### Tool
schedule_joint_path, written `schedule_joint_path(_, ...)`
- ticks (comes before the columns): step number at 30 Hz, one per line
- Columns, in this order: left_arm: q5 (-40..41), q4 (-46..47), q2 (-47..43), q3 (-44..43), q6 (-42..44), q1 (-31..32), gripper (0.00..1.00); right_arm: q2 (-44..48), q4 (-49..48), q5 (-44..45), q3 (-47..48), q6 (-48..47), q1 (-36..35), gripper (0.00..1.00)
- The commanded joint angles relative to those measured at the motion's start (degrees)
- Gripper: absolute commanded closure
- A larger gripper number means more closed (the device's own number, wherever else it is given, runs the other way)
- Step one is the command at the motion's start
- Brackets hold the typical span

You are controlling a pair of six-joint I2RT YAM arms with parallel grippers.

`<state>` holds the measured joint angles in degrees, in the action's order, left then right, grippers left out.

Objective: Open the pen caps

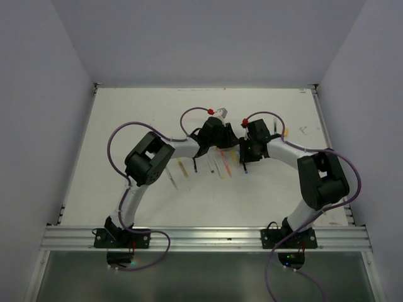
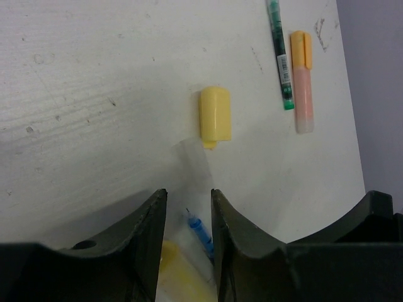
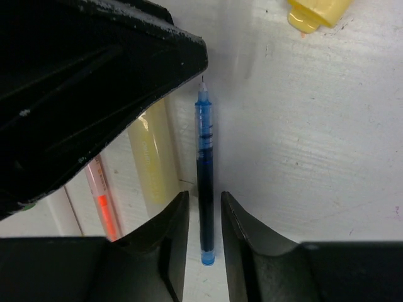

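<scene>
A smooth, opaque yellow plastic cap [image 2: 215, 114] lies on the matt white desk [image 2: 94, 94], whose surface is scuffed and faintly grained. The pen [image 3: 205, 182] is glossy, see-through blue plastic; the left gripper [image 2: 189, 198] is matt black.

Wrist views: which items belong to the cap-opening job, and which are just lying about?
Job: blue pen, yellow cap, yellow highlighter, green pen, orange highlighter, red pen.
Just there: table.
</scene>
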<state>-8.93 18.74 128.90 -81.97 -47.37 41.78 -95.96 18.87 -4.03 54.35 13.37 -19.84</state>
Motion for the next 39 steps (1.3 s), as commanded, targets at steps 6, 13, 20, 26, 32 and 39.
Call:
schedule_joint_path(6,1.9,2.2,-4.6,1.0,0.9,-0.5,0.55,4.1,2.3,0.9,4.7,2.4,0.1,0.5)
schedule_joint_path(13,6.7,-4.3,-17.7,5.9,4.6,-1.7,0.37,7.6,5.6,13.3,9.0,8.5,3.1,0.24)
schedule_joint_path(20,12.8,-11.1,-35.5,14.0,11.2,-3.2,0.05,0.7,8.9,18.4,18.2,15.8,9.7,0.15)
schedule_joint_path(26,20.5,-18.5,-48.8,21.4,17.8,-4.2,0.0,-10.1,12.4,23.1,28.6,19.9,13.1,0.25)
schedule_joint_path(32,24.5,-24.5,-60.8,28.8,20.7,-6.2,0.0,-19.2,15.6,24.4,35.8,21.6,16.0,0.26)
schedule_joint_path(39,27.5,-27.5,-67.5,33.5,20.5,-7.1,0.0,-24.4,13.2,22.0,36.3,19.9,17.2,0.29)
